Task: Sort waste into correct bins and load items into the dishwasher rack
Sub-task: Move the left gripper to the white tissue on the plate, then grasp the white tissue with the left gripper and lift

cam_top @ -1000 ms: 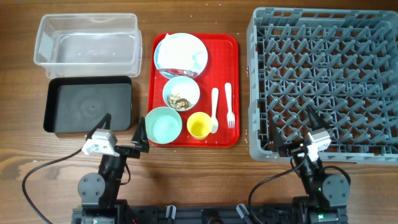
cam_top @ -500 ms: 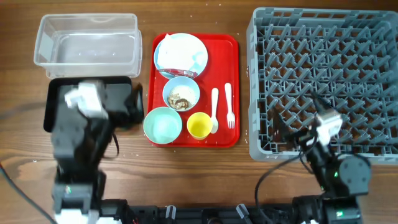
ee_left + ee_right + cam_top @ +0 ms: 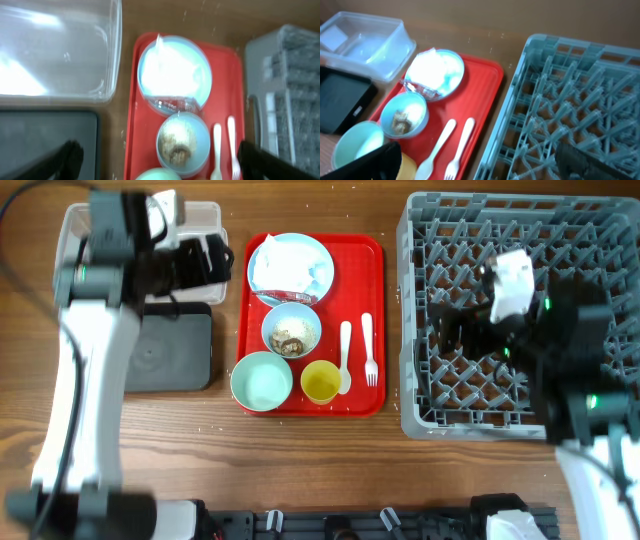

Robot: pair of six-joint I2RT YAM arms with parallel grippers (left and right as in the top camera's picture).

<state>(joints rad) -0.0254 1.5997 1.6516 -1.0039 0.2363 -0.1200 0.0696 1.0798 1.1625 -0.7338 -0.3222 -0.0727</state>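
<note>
We have both arms raised over the tabletop (image 3: pixel 300 470). The left tool (image 3: pixel 159 147) hangs near the 3 o'clock end of the tub (image 3: pixel 55 50), spread wide and holding nothing. The right tool (image 3: pixel 479 150), just as wide and empty, hovers over the rack (image 3: pixel 415 300).

On the red tray (image 3: pixel 375 250), the napkin (image 3: pixel 285 258) lies on the plate (image 3: pixel 322 275) at 12 o'clock, with the wrapper (image 3: pixel 290 298) at the plate's 6 o'clock rim. Scraps (image 3: pixel 291 340) sit in the light blue bowl (image 3: pixel 272 325) at centre. The teal bowl (image 3: pixel 262 380) is at 7 o'clock, the cup (image 3: pixel 321 383) at 6, and the spoon (image 3: pixel 345 350) and fork (image 3: pixel 367 345) at 4.

The black tray (image 3: pixel 175 350) lies at the tub's 6 o'clock.
</note>
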